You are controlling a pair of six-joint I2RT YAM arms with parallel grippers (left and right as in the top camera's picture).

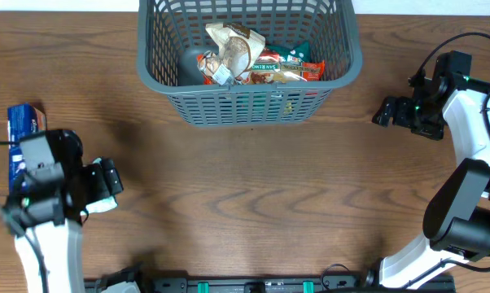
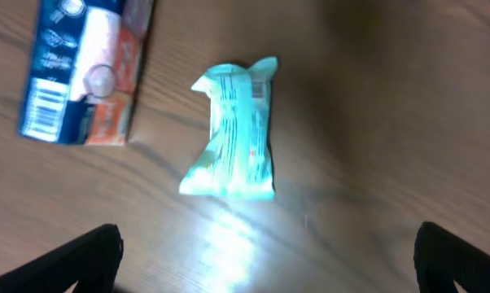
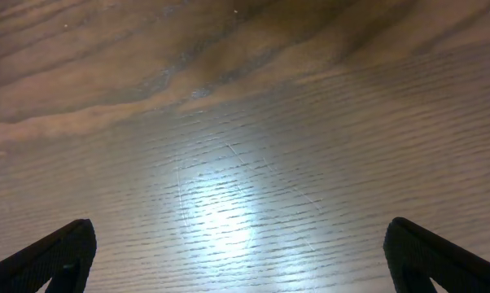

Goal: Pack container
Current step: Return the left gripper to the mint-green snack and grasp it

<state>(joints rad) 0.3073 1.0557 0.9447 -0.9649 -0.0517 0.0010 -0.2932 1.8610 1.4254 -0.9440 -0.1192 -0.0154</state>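
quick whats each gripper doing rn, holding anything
Left gripper: open, holding nothing, above a pale green packet lying on the table.
Right gripper: open, holding nothing, over the table.

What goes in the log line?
left gripper open above pale green packet | right gripper open, empty | dark grey plastic basket holds packets

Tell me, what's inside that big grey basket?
The dark grey slotted plastic basket holds a crumpled tan packet, a red packet and a teal packet. Anything beneath them is covered.
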